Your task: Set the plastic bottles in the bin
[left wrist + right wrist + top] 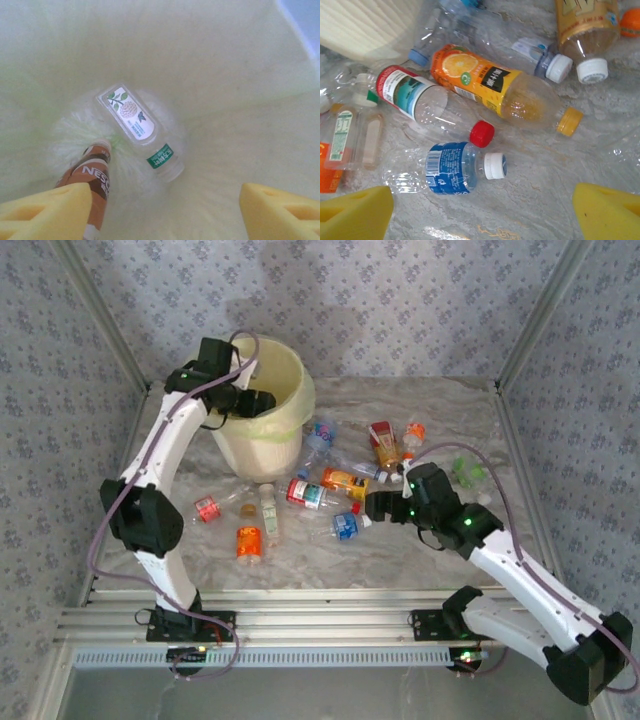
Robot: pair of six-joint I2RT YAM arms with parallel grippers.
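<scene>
Inside bin [210, 55], clear bottle [137, 130] beneath left gripper [165, 215]

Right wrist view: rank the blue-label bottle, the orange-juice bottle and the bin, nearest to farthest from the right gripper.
1. The blue-label bottle, just ahead of the right gripper, slightly left.
2. The orange-juice bottle, behind it, centre.
3. The bin, far upper left.

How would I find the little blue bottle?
Start at the big cream bin, look at the bottles scattered on the table beside it. The little blue bottle lies on its side nearest the right gripper; its neighbours' labels are red and orange, its own blue, with a white cap.
</scene>
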